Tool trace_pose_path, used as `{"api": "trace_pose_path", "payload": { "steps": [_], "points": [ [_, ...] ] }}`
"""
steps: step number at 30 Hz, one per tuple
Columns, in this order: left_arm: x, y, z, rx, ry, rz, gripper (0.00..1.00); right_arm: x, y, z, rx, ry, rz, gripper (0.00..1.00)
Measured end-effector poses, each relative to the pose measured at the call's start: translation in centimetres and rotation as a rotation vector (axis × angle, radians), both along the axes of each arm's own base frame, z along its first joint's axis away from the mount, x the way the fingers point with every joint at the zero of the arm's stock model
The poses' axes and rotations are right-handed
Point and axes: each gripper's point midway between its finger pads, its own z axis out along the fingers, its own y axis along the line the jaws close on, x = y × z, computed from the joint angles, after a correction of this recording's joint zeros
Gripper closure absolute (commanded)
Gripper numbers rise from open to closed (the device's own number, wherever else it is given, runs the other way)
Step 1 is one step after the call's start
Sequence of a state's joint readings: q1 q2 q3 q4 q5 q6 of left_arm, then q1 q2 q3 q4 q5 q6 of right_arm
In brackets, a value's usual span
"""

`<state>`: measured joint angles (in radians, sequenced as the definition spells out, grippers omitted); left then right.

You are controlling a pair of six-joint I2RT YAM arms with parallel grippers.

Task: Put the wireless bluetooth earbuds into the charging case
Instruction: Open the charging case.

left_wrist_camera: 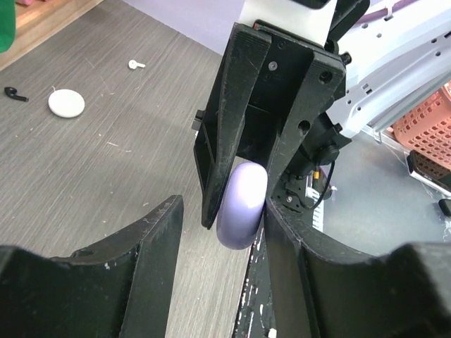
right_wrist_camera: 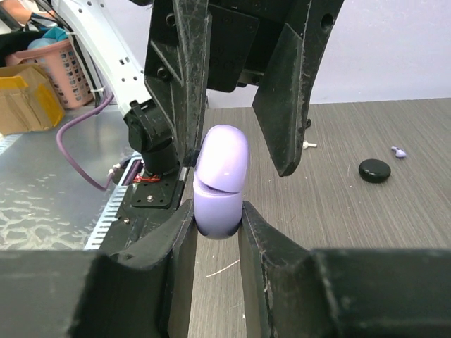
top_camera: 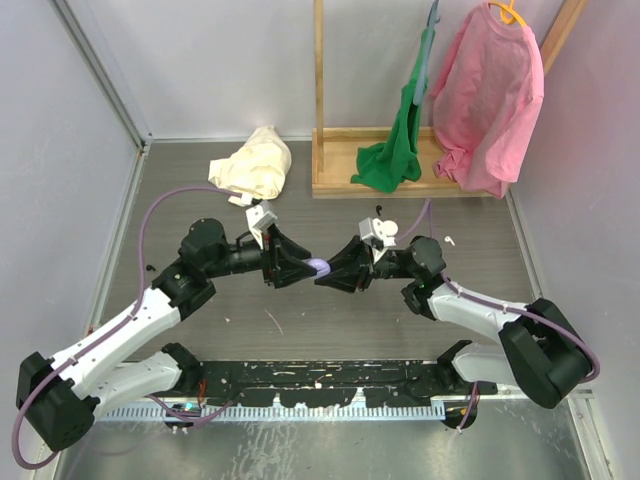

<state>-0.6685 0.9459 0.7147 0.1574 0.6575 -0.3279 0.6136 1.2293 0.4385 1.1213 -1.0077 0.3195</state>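
Note:
The lilac charging case hangs above the table between both grippers. My right gripper is shut on its lower half; a thin dark seam shows under the lid. My left gripper stands open around the other end of the case. Its left finger is well clear, while its right finger lies against the case. A lilac earbud lies on the table at the right of the right wrist view.
The table also holds a black round case, a white round case, a black earbud and a white earbud. At the back are a cream cloth and a wooden rack with green and pink garments.

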Motion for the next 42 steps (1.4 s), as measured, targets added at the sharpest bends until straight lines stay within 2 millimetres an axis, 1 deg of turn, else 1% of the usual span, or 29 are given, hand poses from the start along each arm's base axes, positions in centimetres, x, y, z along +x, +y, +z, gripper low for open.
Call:
{"api": "trace_pose_path", "payload": {
  "steps": [12, 14, 20, 25, 28, 32, 39, 42],
  "points": [
    [0.8, 0.2, 1.0, 0.004, 0.007, 0.049, 0.46, -0.7, -0.4, -0.2, 0.006, -0.081, 0.006, 0.99],
    [0.9, 0.2, 1.1, 0.006, 0.008, 0.054, 0.42, -0.8, -0.4, -0.1, 0.008, -0.091, 0.007, 0.99],
    [1.1, 0.4, 0.8, 0.021, 0.025, 0.073, 0.26, -0.5, -0.4, -0.2, 0.012, -0.117, -0.012, 0.99],
    [1.5, 1.2, 0.3, 0.056, 0.043, 0.132, 0.21, 0.1, -0.6, -0.7, 0.008, -0.142, -0.060, 0.99],
    [1.9, 2.1, 0.1, 0.076, 0.053, 0.194, 0.16, 0.6, -0.7, -1.0, 0.008, -0.167, -0.095, 0.99],
    [2.9, 3.6, -0.6, 0.115, 0.073, 0.308, 0.07, 1.3, -0.9, -1.5, 0.004, -0.192, -0.148, 0.99],
    [5.0, 7.4, -3.1, 0.209, 0.161, 0.579, 0.00, 2.2, -1.7, -3.6, -0.015, -0.219, -0.240, 0.99],
    [6.0, 9.5, -4.8, 0.260, 0.211, 0.712, 0.01, 2.5, -2.0, -4.1, -0.020, -0.230, -0.275, 0.99]
  ]
}}
